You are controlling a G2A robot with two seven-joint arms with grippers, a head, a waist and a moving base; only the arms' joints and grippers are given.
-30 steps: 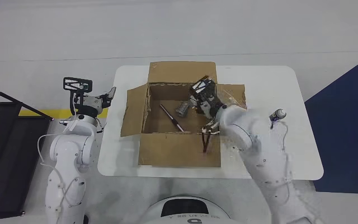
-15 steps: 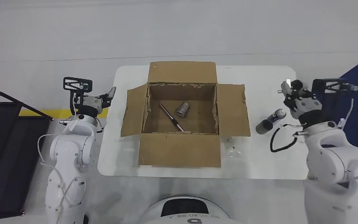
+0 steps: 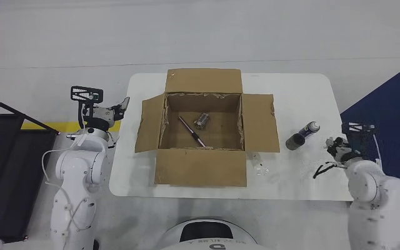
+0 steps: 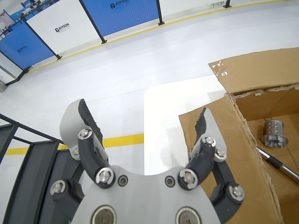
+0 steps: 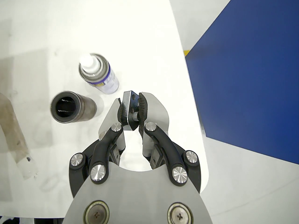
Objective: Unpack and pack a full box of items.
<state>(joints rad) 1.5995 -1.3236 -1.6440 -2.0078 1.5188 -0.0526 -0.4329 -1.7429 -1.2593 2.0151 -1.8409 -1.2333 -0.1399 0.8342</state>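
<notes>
Right hand [image 5: 130, 97] pinches a small flat metal plate [image 5: 127, 110] between ribbed black pads [image 5: 142, 108] — left hand [image 4: 142, 106] gapes wide, empty.

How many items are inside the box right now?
2. A metal cylinder part near the middle of the box floor, and a rod-like tool lying diagonally beside it. The box walls may hide something small.

R gripper [image 5: 130, 99] w/ metal part [image 5: 128, 114], by can [image 5: 99, 74]
</notes>
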